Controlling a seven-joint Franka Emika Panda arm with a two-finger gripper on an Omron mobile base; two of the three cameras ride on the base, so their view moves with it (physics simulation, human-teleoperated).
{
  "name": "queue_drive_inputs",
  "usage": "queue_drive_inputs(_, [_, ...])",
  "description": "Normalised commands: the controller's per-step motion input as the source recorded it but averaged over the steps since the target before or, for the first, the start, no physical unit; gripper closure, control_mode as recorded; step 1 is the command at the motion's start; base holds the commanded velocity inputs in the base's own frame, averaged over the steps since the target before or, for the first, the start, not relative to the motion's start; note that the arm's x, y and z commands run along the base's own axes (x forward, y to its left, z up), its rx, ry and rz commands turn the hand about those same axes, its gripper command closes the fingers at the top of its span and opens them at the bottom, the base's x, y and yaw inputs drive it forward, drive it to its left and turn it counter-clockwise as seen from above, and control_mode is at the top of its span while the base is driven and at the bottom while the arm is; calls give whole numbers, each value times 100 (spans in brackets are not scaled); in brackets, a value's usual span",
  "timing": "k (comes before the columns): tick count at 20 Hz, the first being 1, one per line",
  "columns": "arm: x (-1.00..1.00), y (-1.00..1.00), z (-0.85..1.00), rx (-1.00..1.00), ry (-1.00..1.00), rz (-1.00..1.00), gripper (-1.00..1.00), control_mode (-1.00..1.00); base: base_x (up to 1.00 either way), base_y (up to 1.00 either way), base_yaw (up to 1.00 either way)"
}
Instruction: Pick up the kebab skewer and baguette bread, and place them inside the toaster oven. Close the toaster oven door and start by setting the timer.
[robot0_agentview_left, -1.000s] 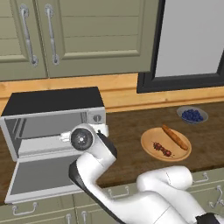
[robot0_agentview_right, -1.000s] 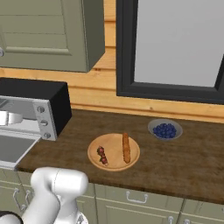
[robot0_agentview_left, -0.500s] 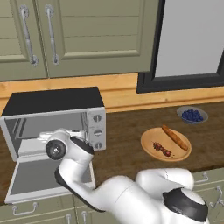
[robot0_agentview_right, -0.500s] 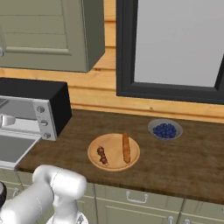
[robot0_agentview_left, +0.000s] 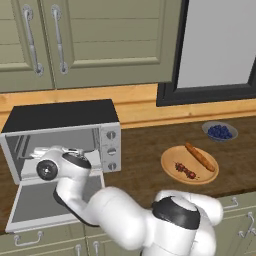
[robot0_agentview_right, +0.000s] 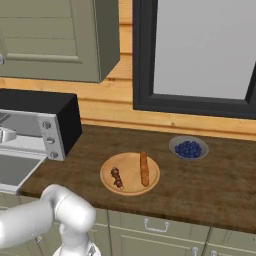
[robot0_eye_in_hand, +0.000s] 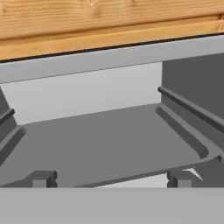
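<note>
The toaster oven (robot0_agentview_left: 65, 116) stands at the counter's left with its door (robot0_agentview_left: 37, 207) folded down flat. My gripper (robot0_eye_in_hand: 111, 179) is open in front of the oven's mouth, fingertips (robot0_eye_in_hand: 41, 178) wide apart with nothing between them, facing the grey tray inside. In the left base view my hand (robot0_agentview_left: 48, 168) hovers over the lowered door. The kebab skewer (robot0_agentview_left: 184, 170) and the baguette bread (robot0_agentview_left: 200, 156) lie side by side on a round wooden plate (robot0_agentview_left: 172, 161) to the oven's right, well away from the gripper. The right base view shows the skewer (robot0_agentview_right: 117, 177) and baguette (robot0_agentview_right: 144, 168) too.
A small bowl of blueberries (robot0_agentview_left: 220, 132) sits behind the plate near the wall. The oven's knob panel (robot0_agentview_left: 111, 149) is on its right side. Green cabinets (robot0_agentview_left: 90, 40) hang above, and a dark-framed window (robot0_agentview_right: 200, 55) is on the right.
My hand has swung left from in front of the knob panel to the oven's open mouth. The door stays down; the plate and food have not moved.
</note>
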Motion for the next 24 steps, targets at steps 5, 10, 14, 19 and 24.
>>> queue_drive_inputs(5, [45, 11, -15, 0, -5, 0, -100, -100, 0, 0, 0])
queue_drive_inputs(10, [35, 1, -40, 0, 0, 0, -100, -100, 0, 0, 0])
queue_drive_inputs(14, [36, 3, -36, 0, 0, 0, -100, -100, 0, 0, 0])
queue_drive_inputs(19, [23, 4, -26, 0, 0, 0, -100, -100, 0, 0, 0])
queue_drive_inputs(24, [4, 7, -27, -1, 0, 0, -100, -100, 0, 0, 0])
